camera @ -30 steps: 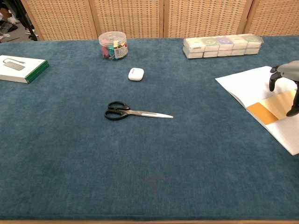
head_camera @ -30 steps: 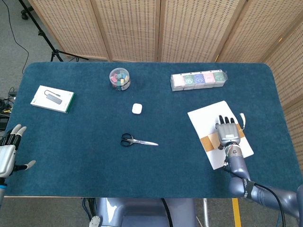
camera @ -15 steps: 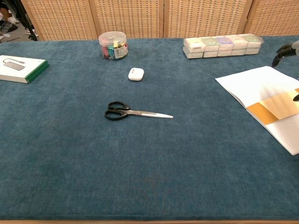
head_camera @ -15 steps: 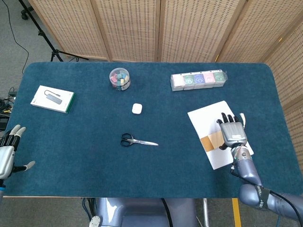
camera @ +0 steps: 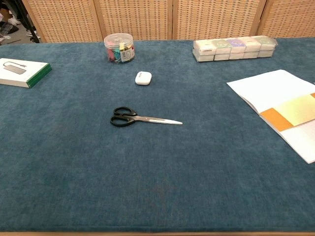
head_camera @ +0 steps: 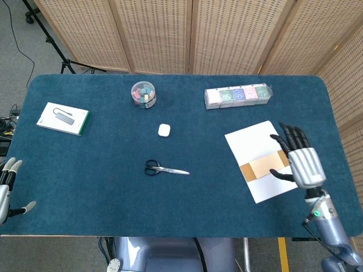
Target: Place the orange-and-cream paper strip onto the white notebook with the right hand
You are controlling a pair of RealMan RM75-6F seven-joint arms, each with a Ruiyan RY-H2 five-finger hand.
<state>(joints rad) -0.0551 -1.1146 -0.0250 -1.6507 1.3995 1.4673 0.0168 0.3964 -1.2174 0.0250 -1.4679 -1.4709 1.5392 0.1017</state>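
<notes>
The right hand [head_camera: 301, 160] has been lifted off the strip [head_camera: 262, 167] and drawn toward the table's right edge, fingers spread and nothing held; it is no longer seen in the chest view. The strip is left uncovered, lying flat across the notebook [head_camera: 254, 141]. The left hand [head_camera: 5, 190] has been shifted slightly lower at the left edge of the head view.

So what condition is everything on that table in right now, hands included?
Paper strip: lying flat across the notebook.
Notebook: open, flat.
Right hand: open, holding nothing.
Left hand: open, at the table edge.
Scissors: closed.
Jar: upright, lid on.
</notes>
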